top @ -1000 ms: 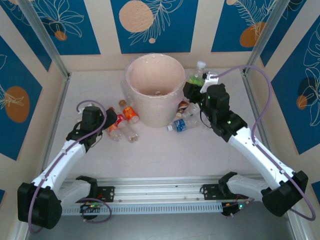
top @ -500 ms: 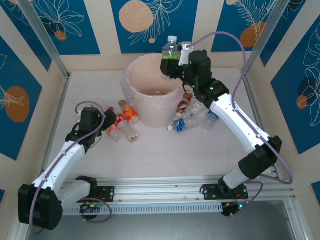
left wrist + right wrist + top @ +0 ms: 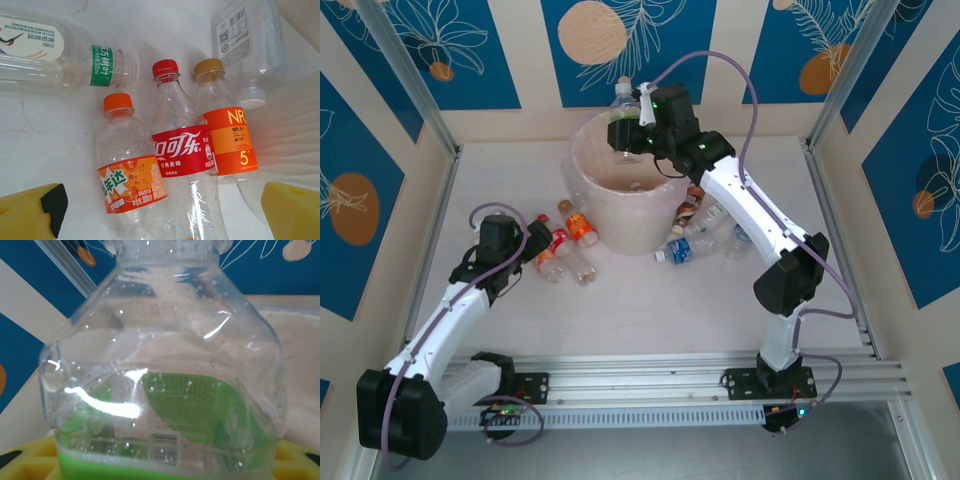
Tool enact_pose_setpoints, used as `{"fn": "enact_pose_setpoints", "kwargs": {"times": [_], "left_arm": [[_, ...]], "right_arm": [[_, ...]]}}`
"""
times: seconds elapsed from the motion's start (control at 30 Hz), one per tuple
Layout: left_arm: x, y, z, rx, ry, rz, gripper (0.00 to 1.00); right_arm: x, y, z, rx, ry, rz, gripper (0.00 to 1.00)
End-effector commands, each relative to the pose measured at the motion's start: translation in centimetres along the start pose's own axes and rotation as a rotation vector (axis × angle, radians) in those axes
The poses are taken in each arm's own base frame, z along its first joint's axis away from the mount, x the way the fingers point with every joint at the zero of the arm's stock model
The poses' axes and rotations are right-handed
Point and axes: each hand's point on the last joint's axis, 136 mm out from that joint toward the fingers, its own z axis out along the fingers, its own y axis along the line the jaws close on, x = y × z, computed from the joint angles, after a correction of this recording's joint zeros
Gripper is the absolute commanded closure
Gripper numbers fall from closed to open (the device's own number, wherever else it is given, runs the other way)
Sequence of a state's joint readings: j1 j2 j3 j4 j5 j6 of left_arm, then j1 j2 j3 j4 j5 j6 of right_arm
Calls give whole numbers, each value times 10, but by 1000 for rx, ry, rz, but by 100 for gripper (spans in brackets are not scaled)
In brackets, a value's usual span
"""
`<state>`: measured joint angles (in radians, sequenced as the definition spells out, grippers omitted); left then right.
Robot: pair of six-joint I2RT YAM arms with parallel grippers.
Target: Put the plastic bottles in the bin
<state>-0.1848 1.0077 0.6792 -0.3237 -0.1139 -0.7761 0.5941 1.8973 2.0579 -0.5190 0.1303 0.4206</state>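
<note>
Right claw [image 3: 628, 138] seemingly pinches one green-label bottle [image 3: 165, 390] (over bin [image 3: 620, 222]); left claw [image 3: 162, 212] spread above five bottles [image 3: 180, 155].

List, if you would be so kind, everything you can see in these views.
bin: one, pale pink-cream, centre of the table
green-label bottle: one, clear, held above the bin
orange-cap bottle: one, orange label, left of the bin
red-cap bottle: one, red label, beside it
gold-cap bottle: one, orange label, next to the bin
green-banded bottle: one, clear, lying flat
white-cap bottle: one, clear, lying flat
right-side bottles: about four, one blue-labelled, at the bin's right
table: one, white
wall panels: several, blue and cream
left gripper: open, over the left bottles
right gripper: gripping the green-label bottle
</note>
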Motion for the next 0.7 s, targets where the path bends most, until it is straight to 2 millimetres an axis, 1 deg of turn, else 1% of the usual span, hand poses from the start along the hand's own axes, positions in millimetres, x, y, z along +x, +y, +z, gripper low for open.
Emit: {"fn": "enact_pose_setpoints", "kwargs": {"times": [0.0,0.07,0.17,0.37,0.5,0.67], "left_arm": [[2,6,-2,-10,15,15,0],[3,6,-2,-8,18,19,0],[5,3,-2,6,32,44,0],[7,3,-1,3,50,62,0],[8,4,1,0,56,64,0],[9,4,2,-4,66,67,0]], "right_arm": [[12,8,8,-22,67,45,45],[18,6,18,-19,93,68,45],[26,4,30,-12,131,107,43],[36,12,45,-65,181,156,39],[36,18,47,-97,191,177,36],[32,22,44,-116,182,177,32]]}}
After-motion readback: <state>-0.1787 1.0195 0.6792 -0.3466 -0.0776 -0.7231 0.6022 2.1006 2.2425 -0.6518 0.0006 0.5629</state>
